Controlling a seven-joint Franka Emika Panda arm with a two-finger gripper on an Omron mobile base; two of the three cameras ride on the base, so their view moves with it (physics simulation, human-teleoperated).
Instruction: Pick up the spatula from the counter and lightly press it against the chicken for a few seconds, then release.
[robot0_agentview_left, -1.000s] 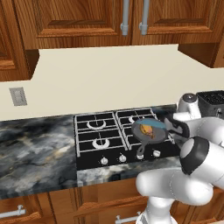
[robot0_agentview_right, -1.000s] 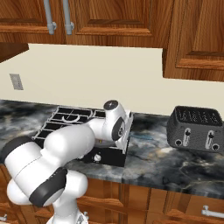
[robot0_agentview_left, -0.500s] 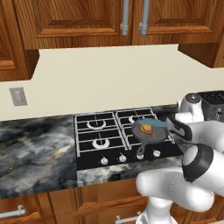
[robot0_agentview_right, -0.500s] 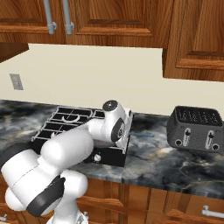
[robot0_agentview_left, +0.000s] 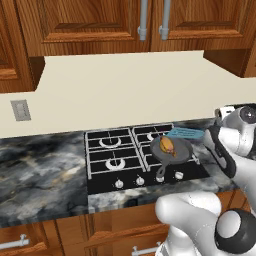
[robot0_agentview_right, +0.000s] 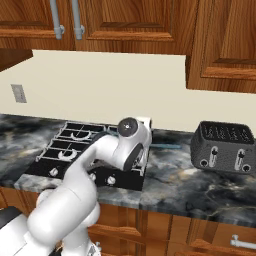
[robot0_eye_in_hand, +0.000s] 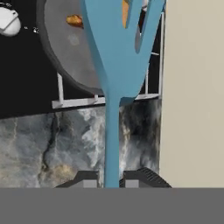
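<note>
At far left in the left base view, a grey wall socket (robot0_agentview_left: 20, 110) is set in the cream wall (robot0_agentview_left: 125, 95) above a dark, marbled stone desk (robot0_agentview_left: 40, 170). A black stove (robot0_agentview_left: 112, 175) with pale wire grates and small round knobs is sunk into the desk. On its right side a round grey pan (robot0_agentview_left: 182, 151) rests, and a brown-orange piece of chicken (robot0_agentview_left: 167, 145) lies inside. A flat blue spatula (robot0_agentview_left: 186, 133) is held roughly level just past the pan's far rim, reaching in from the white arm (robot0_agentview_left: 235, 145).

In the right base view the stove's right half is covered by the arm. A thin blue stretch of handle is seen beyond it, and further right a boxy dark toaster (robot0_agentview_right: 225, 147) with two levers stands.

The hand view makes the grip plain. The tool (robot0_eye_in_hand: 111, 181) is closed on the spatula's narrow handle, with a dark finger tip (robot0_eye_in_hand: 140, 177) on either side. The slotted blade widens over the pan's rim. Whether it touches the chicken cannot be told.
</note>
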